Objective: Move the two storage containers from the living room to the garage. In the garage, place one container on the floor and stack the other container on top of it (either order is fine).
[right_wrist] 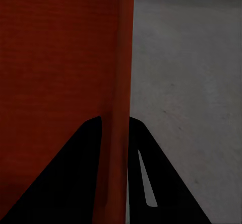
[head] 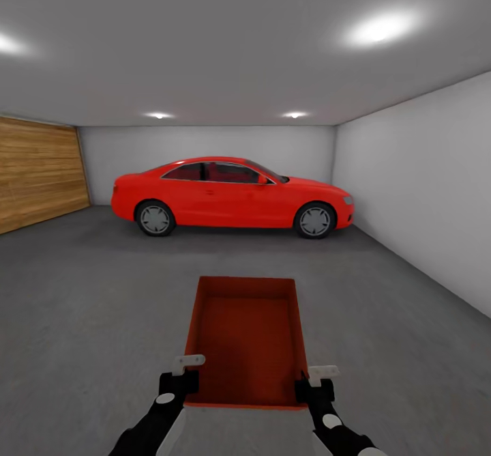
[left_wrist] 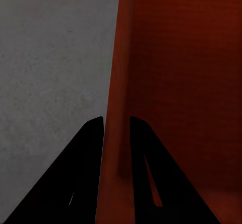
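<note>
Container (head: 247,333) held out front of the trunk, level, above grey garage floor (head: 88,292), red car (head: 232,195) well ahead by the back wall. Left gripper (head: 183,373) and right gripper (head: 315,382) each pinched shut over a side wall near the near corners, one finger inside, one outside. Two-sided hold probably there to keep the open bin from tipping in transit. Second container not spotted, so likely this one goes down first as the base.
</note>
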Available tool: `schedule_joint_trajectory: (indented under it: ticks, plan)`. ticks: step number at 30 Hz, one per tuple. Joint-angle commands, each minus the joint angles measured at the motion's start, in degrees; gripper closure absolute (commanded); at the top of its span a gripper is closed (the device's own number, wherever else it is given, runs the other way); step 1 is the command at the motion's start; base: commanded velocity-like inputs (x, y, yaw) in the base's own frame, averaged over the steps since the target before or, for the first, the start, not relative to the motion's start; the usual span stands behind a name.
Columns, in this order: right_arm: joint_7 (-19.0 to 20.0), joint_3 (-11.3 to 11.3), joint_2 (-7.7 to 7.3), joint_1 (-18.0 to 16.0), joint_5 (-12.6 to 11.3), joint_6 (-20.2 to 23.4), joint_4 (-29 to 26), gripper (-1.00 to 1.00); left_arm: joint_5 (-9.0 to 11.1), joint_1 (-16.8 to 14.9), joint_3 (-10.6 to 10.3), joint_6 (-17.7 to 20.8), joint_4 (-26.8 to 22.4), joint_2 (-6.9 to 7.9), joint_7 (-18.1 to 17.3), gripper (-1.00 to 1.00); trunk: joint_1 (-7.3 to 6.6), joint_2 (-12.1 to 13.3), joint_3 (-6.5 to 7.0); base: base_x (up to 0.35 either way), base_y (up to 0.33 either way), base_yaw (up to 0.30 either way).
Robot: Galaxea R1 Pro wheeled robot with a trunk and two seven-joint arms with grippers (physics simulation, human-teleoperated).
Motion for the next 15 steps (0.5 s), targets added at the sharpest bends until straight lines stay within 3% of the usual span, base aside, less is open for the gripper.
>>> schedule_joint_trajectory:
  ticks: [1, 15]
  plan:
    - [-0.8, -1.7, -0.03, -0.1, 0.1, -2.8, -0.6, 1.00, 0.8, 0.0, -0.3, 0.3, 0.6, 0.37, 2.2, 1.00, 0.04, -0.1, -0.09, 0.321, 0.000, 0.000]
    - [-0.8, -1.7, -0.03, -0.1, 0.1, -2.8, -0.6, 1.00, 0.8, 0.0, -0.3, 0.3, 0.6, 0.37, 2.2, 1.00, 0.04, -0.1, -0.09, 0.321, 0.000, 0.000]
